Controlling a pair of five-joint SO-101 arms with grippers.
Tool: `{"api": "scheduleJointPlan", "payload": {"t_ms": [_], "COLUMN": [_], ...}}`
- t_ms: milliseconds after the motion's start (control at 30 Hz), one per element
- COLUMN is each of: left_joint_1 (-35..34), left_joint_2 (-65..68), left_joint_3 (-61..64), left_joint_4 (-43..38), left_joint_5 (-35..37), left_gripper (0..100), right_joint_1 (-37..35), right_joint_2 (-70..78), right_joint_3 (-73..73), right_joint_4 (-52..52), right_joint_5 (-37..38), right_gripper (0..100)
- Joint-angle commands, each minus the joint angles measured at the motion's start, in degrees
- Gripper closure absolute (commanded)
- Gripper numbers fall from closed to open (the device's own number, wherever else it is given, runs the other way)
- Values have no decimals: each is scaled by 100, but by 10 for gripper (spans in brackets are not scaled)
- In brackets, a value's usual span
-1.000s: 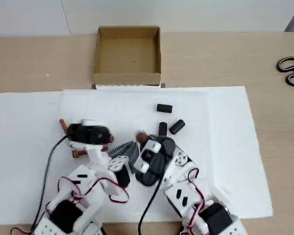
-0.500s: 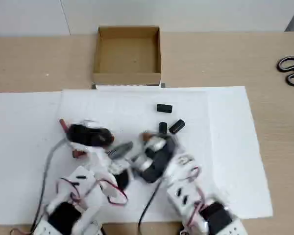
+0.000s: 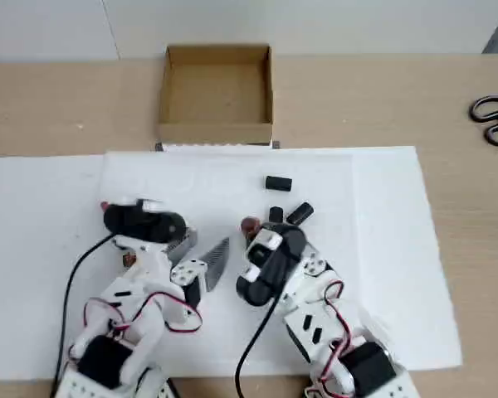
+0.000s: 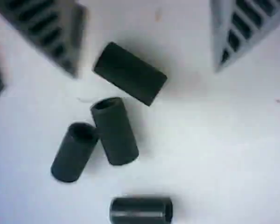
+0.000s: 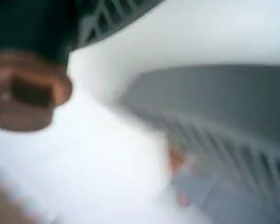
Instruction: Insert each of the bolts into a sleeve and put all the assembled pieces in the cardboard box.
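**Left hand wide open over the sleeves; right hand at a bolt, grip unclear**

Left hand (image 4: 147, 65): spread wide, pinching nothing. Hangs over the loose sleeves (image 4: 114, 130). One sleeve lies between the two grey fingers (image 4: 238, 32) and is not clamped. In the high view, sits lower left of centre.

Right hand (image 3: 253, 234): lower centre of the high view, its tip at a brown bolt (image 3: 250, 225). Cannot tell whether spread or pressed together, nor whether the bolt is gripped; right wrist view too blurred to settle it.

Count, sleeves: four black ones in the left wrist view, all on their sides on the white sheet (image 3: 382, 249), two of them touching side by side. Three seen in the high view, just right of centre, near the right hand's tip.

Count, bolt: three in the high view. One at the right hand. Two more brown ends (image 3: 104, 206) (image 3: 129, 259) at centre left, partly covered by the left arm.

Count, cardboard box (image 3: 216, 133): one, top centre, open side up, on the bare surface (image 3: 382, 99) just beyond the sheet's upper edge.

Count, scissors (image 3: 494, 120): one pair, at the right edge, well apart from everything else.
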Motion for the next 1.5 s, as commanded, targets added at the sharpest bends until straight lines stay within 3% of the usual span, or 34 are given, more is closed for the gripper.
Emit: {"api": "scheduleJointPlan", "payload": {"t_ms": [0, 233, 367, 567, 767, 1033, 1467], "left_joint_1": [-105, -105, -149, -1468, -2576, -2699, -2699], "left_joint_2": [-53, -53, -53, -44, -44, -53, -53], "left_joint_3": [-154, -374, -374, -66, 1015, 1552, 1552], "left_joint_4": [26, 26, 26, -44, -738, -1600, -1626], "left_joint_5": [-35, -35, -35, -35, -466, -651, -642], "left_gripper": [873, 880, 974, 995, 995, 994, 994], "right_joint_1": [444, 998, 1051, 1059, 1341, 1525, 1490], "right_joint_2": [-31, -31, -22, 4, 321, 2747, 7486], "right_joint_3": [-255, -70, -70, -114, -624, -2391, -5960], "right_joint_4": [-127, -127, -119, -330, -725, -1367, -2220], "right_joint_5": [18, -211, -527, -1029, -1064, -1081, -1090], "right_gripper": [995, 995, 995, 995, 995, 995, 995]}}
